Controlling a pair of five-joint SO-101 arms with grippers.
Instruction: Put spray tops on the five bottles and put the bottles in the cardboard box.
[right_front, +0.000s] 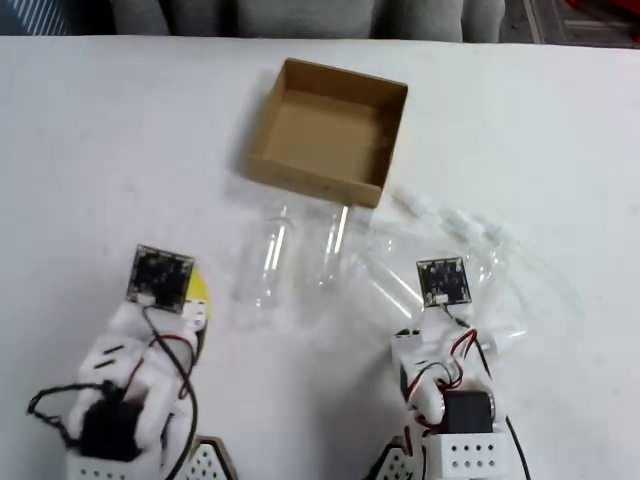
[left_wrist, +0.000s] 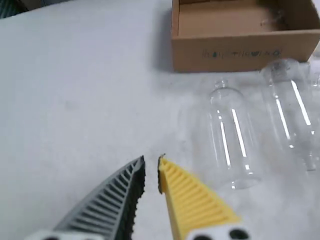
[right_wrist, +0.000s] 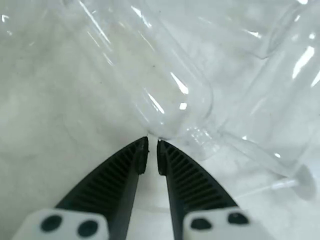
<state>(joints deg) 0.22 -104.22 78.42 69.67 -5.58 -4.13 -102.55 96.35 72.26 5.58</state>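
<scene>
**Fig.** Left claw (left_wrist: 151, 167) is hovering near-shut and empty near a capless bottle (left_wrist: 230, 140) lying on the surface before the cardboard box (left_wrist: 240, 50). Right claw (right_wrist: 152, 147), likewise narrow and empty, is pointing at the neck end of another bottle (right_wrist: 165, 85), probably lining up a grasp.

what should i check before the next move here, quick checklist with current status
1. The left gripper open to grasp: not ok, shut and empty.
2. The right gripper open: not ok, shut and empty, tips at the neck end of a lying bottle.
3. Spray tops fitted: not ok; the bare-necked bottle near the left gripper has none.
4. The cardboard box open and empty: ok.
5. Five bottles counted: cannot tell; the clear ones overlap by the right gripper.
</scene>
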